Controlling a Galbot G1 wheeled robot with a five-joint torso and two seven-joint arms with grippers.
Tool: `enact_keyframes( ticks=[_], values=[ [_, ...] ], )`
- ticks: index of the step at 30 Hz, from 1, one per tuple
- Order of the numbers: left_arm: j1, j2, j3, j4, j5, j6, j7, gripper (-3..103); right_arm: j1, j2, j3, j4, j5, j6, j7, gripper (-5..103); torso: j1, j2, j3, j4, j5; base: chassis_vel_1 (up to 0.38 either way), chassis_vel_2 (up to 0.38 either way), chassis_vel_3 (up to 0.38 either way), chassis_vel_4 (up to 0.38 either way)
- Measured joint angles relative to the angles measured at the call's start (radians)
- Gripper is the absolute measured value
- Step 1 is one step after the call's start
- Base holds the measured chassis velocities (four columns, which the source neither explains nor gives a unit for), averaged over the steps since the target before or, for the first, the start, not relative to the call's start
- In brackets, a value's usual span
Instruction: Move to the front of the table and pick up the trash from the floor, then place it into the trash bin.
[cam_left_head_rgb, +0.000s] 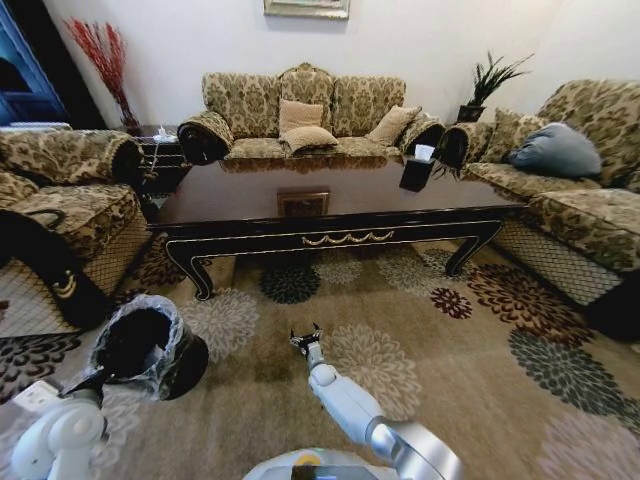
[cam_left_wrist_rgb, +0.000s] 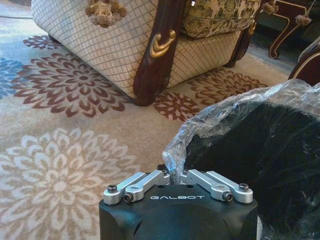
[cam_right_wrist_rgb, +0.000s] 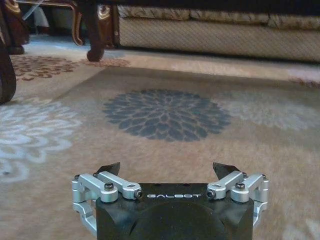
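Fingers of my left arm are clenched on the crinkly plastic liner at the rim of the trash bin; in the left wrist view the tips meet on the film. That bin stands on the carpet to my left, well short of the worktop's front-left leg, its far side cut off in the wrist view and its dark inside unreadable. My right fingers are released, spread wide and holding nothing, low over the carpet before the middle of the worktop's front edge. In the right wrist view these fingers face a grey flower pattern on bare carpet. The worktop stands ahead, with a small black tissue box near its far right corner. Trash on the floor cannot be made out.
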Motion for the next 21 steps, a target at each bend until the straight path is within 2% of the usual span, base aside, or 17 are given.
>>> enact_keyframes(
  ticks=[1,2,3,6,11,16,21],
  values=[
    [0.000,0.000,0.000,0.001,0.001,0.000,0.000,3,-0.008,-0.005,-0.014,0.045,0.031,-0.058,0.022,100,0.000,0.000,0.000,0.0004,0.0002,0.041,-0.039,-0.016,0.064],
    [0.000,0.000,0.000,0.001,0.001,0.000,0.000,3,-0.008,-0.005,-0.014,0.045,0.031,-0.058,0.022,100,0.000,0.000,0.000,0.0004,0.0002,0.041,-0.039,-0.016,0.064],
    [0.000,-0.001,0.000,0.003,0.001,0.000,0.000,3,-0.016,-0.018,-0.029,0.094,0.076,-0.126,0.047,100,0.000,0.000,0.000,0.0005,0.0003,0.042,-0.041,-0.016,0.055],
    [-0.001,-0.002,0.000,0.011,0.003,0.000,0.000,3,-0.028,-0.041,-0.050,0.169,0.136,-0.257,0.100,100,0.000,0.000,0.000,-0.0004,-0.0001,0.014,0.004,-0.004,0.018],
    [-0.005,-0.005,0.009,0.012,0.007,-0.001,0.001,3,-0.020,-0.022,-0.048,0.134,0.141,-0.299,0.123,100,0.000,0.000,0.000,-0.0006,-0.0001,0.000,0.000,0.000,0.000],
    [-0.007,-0.004,0.010,0.017,0.008,-0.001,0.001,3,-0.011,-0.001,-0.041,0.077,0.138,-0.303,0.129,100,0.000,0.000,0.000,0.0002,0.0000,0.000,0.000,0.000,0.000],
    [-0.007,0.000,0.005,0.022,0.008,-0.002,0.002,3,0.000,0.000,-0.010,0.013,0.120,-0.303,0.146,100,0.000,0.000,0.000,-0.0006,-0.0001,0.000,0.000,0.000,0.000]
  ],
)
